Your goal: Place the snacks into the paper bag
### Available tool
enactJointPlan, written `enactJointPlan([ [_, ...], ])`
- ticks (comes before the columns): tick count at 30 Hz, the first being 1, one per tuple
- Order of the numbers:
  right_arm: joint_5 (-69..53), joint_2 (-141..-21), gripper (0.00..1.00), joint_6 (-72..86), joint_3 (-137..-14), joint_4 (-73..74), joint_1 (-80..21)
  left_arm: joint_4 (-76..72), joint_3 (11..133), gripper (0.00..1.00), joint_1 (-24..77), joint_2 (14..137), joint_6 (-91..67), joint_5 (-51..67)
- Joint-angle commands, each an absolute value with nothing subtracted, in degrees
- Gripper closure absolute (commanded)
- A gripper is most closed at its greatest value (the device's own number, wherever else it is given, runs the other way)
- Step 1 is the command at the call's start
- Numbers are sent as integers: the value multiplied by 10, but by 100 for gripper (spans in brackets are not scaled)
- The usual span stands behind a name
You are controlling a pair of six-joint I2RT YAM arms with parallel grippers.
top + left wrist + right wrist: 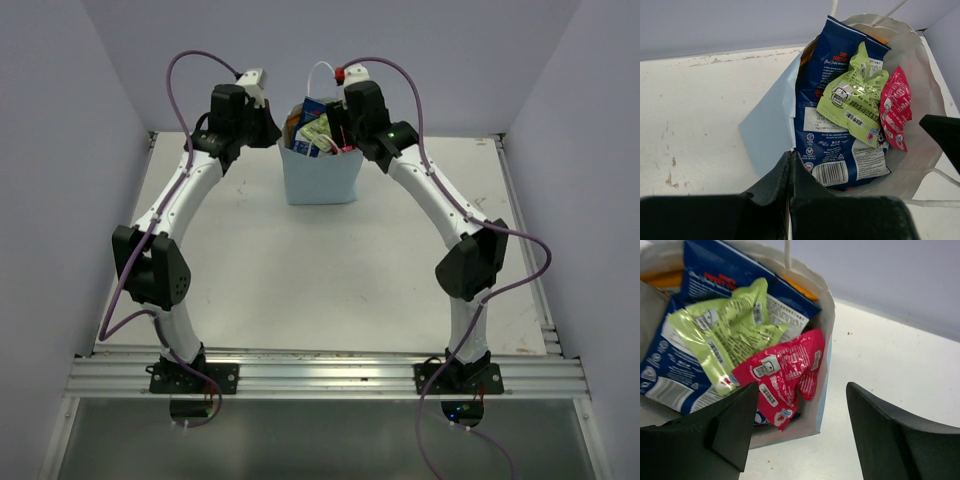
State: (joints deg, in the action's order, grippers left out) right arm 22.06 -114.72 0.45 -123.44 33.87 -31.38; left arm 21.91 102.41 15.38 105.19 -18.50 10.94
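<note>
1. A paper bag (320, 182) (767, 127) (826, 315) is seen standing upright at the far middle of the white worktop (300, 290), between the two arms.
2. Snacks (315, 130) are seen inside the paper bag, poking up to its open top.
3. A blue packet (827, 135) (715, 277) is stood on end in the bag, with its bar code at the near side in the left wrist view.
4. A green sachet (855, 102) (725, 325) is laid on top of the blue packet.
5. A pink sachet (895, 112) (785, 370) is tucked just beside the green one, against the bag's right wall.
6. A bit of an orange bag (662, 279) is seen behind the blue packet.
7. The left hand (268, 128) (790, 160) is shut tight, fingers pressed together, at the bag's left top edge. Whether paper is pinched there cannot be told.
8. The right hand (345, 135) (801, 390) is held wide over the bag's right edge, and nothing is held in it.
9. A thin white handle (322, 72) is seen sticking up from the back of the bag.
</note>
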Motion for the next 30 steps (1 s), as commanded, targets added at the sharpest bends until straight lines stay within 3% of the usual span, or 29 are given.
enactJointPlan([
  [1, 237, -1140, 26, 16, -1210, 329, -299, 181, 1026, 100, 152, 1019, -191, 119],
  [7, 239, -1143, 27, 19, -1186, 320, -287, 178, 1025, 100, 152, 1020, -191, 123],
  [10, 240, -1147, 44, 19, -1182, 320, -283, 175, 1022, 100, 153, 1020, -189, 127],
  [11, 239, -1149, 55, 18, -1181, 320, -282, 176, 1022, 100, 153, 1020, -188, 126],
  [14, 233, -1154, 74, 18, -1179, 324, -280, 175, 1021, 100, 159, 1018, -179, 119],
  [15, 231, -1156, 94, 20, -1179, 328, -279, 175, 1020, 100, 160, 1017, -177, 118],
  [16, 229, -1156, 100, 20, -1179, 330, -279, 176, 1020, 100, 161, 1017, -175, 116],
  [30, 220, -1069, 100, 5, -1217, 400, -315, 216, 1020, 100, 222, 955, -135, -47],
])
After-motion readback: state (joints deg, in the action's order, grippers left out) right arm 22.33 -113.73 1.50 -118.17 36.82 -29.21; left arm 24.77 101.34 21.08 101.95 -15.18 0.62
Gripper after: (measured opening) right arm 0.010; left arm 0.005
